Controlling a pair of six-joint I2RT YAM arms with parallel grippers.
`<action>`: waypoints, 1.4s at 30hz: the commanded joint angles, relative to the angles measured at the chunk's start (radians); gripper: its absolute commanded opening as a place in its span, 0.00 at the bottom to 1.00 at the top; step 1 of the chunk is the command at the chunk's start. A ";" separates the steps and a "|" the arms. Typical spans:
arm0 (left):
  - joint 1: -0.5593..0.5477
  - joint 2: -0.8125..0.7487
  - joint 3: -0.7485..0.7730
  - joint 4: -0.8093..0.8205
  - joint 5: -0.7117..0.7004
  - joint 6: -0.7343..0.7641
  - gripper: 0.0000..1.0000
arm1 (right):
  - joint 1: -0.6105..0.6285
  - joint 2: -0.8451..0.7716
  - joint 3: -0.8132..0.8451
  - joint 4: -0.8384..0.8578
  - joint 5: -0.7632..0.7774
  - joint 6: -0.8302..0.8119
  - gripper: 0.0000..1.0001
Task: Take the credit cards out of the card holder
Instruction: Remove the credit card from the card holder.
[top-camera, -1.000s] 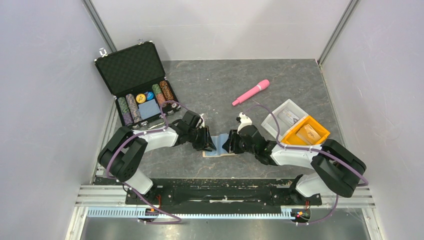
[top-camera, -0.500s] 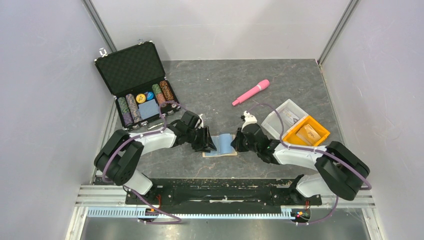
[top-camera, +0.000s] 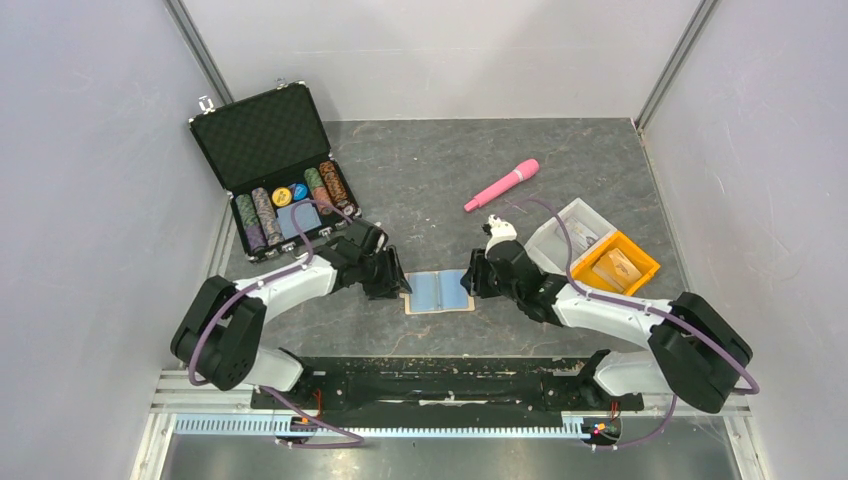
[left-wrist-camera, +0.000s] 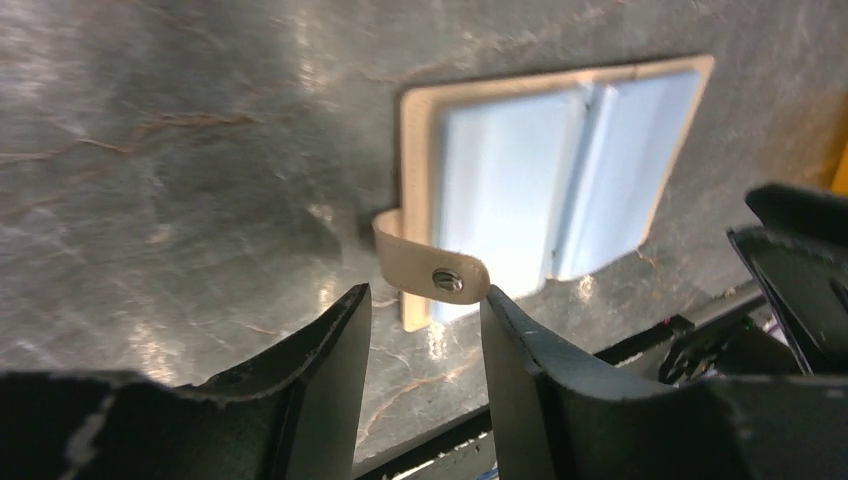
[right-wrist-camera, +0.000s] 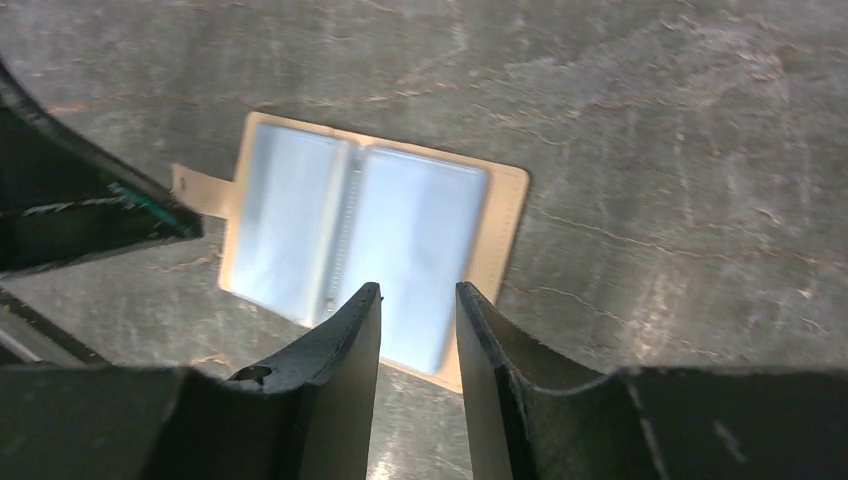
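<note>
The card holder (top-camera: 438, 291) lay open flat on the desk (top-camera: 560, 160), light and floppy I'd guess, its snap tab (left-wrist-camera: 430, 268) the easiest hold. Beside it, left hand (left-wrist-camera: 425, 292) and right hand (right-wrist-camera: 418, 290) both gaped empty.

Card holder (top-camera: 438, 291) on table (top-camera: 430, 170), case (top-camera: 262, 140) behind-left, trays (top-camera: 645, 262) right.

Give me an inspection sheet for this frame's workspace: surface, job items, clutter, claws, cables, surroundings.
Surface: dark grey marbled table.
Job's things: card holder lies open flat, pale blue lining up, snap tab toward the left arm; credit cards not discernible in it.
Clutter: open poker-chip case, pink stick, clear tray, orange tray holding a tan item.
Claws: left claw and right claw open, empty, flanking the holder.
Cables: purple cables along both arms; no snag seen.
Surroundings: pale walls, metal rail.
</note>
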 joint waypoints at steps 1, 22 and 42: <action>0.028 0.022 0.000 -0.014 -0.051 -0.004 0.49 | 0.036 0.003 0.054 0.034 0.021 0.011 0.36; 0.022 0.085 -0.039 0.155 0.045 0.010 0.04 | 0.102 0.040 0.078 0.071 0.016 0.021 0.46; -0.023 -0.078 -0.104 0.192 0.109 -0.056 0.02 | 0.242 0.253 0.268 -0.059 0.140 0.015 0.70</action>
